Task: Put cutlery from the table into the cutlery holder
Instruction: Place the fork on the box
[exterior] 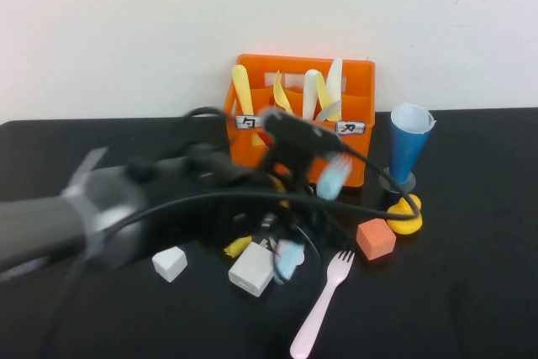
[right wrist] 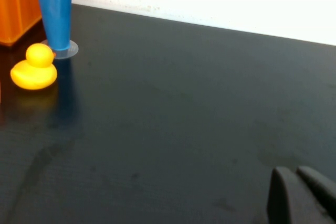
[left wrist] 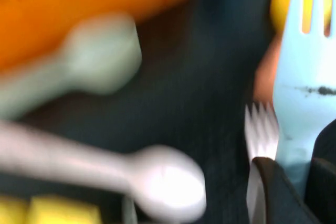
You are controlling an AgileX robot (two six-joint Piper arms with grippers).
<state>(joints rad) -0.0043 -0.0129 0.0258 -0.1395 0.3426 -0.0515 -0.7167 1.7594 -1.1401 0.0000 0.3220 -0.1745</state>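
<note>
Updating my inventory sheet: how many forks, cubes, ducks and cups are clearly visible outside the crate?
Forks: 2 (light-blue fork in the left gripper by the crate; pink fork)
Cubes: 4 (orange cube, small white cube, two yellow cubes)
Ducks: 1 (yellow duck)
Cups: 1 (blue cup)
Total: 8
Right gripper: over bare table well to the right of the duck.

The left arm reaches from the lower left of the high view to mid-frame, its left gripper (exterior: 313, 184) clamped on a light-blue fork (left wrist: 306, 72), while the right gripper (right wrist: 302, 195), fingers pressed together, sits at the lower right of its wrist view.
</note>
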